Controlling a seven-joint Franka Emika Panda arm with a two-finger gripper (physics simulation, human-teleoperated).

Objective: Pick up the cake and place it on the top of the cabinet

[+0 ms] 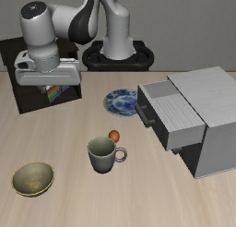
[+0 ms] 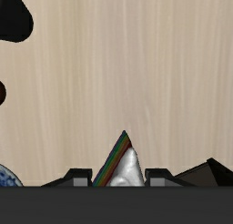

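**Exterior view.** A wooden table (image 1: 64, 148) carries the whole layout. The arm reaches to the exterior view's left, and its gripper (image 1: 53, 83) hangs in front of a black object (image 1: 18, 69) whose kind cannot be told. A wedge of cake (image 1: 58, 94) with rainbow-striped sides sits under the gripper, well apart from the grey cabinet (image 1: 207, 88) on the exterior view's right. One drawer (image 1: 166, 109) of the cabinet stands pulled out toward a blue patterned plate (image 1: 120, 101). Nearer the front are a grey-green mug (image 1: 103, 155), a small orange item (image 1: 114, 136) just behind it, and an olive bowl (image 1: 32, 179) off toward the exterior view's left. This view does not show how the fingers meet the cake.

**Wrist view.** Here the grasp is plain. The two fingertips (image 2: 82, 176) stand moderately apart, and the cake (image 2: 123, 164) is lodged between them. Its pointed end aims away from the camera. One flank shows coloured layers and the other white icing. Each fingertip bears on one side of the wedge, so the gripper (image 2: 121, 179) is clamped on the cake. Bare table (image 2: 136, 73) lies beyond. A sliver of the plate's blue rim (image 2: 5, 178) shows beside one fingertip. Dark patches near the edges of this view cannot be identified.
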